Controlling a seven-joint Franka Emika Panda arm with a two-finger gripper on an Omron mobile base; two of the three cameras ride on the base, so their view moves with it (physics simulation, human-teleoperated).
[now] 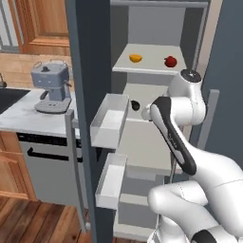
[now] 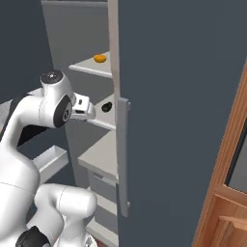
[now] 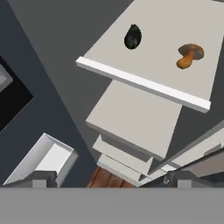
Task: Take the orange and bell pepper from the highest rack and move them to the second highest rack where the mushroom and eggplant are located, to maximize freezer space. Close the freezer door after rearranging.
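Note:
The orange [image 1: 135, 58] [image 2: 100, 58] and the red bell pepper [image 1: 170, 61] lie on the highest rack [image 1: 147, 69] of the open freezer. One rack lower, the dark eggplant [image 1: 135, 105] [image 3: 132, 36] lies to the left of the brown mushroom [image 3: 189, 55]. My gripper [image 3: 111, 179] hangs in front of that second rack's front rim [image 3: 144, 84], about level with it. It is open and nothing sits between its fingertips. In the right base view the hand [image 2: 86, 109] points at the eggplant [image 2: 106, 106].
The freezer door [image 1: 90, 95] stands open on the left, its white bins [image 1: 109, 121] facing the shelves. A closed dark door with a grey handle [image 2: 123, 154] flanks the right side. A coffee machine [image 1: 52, 88] stands on the counter beyond the door.

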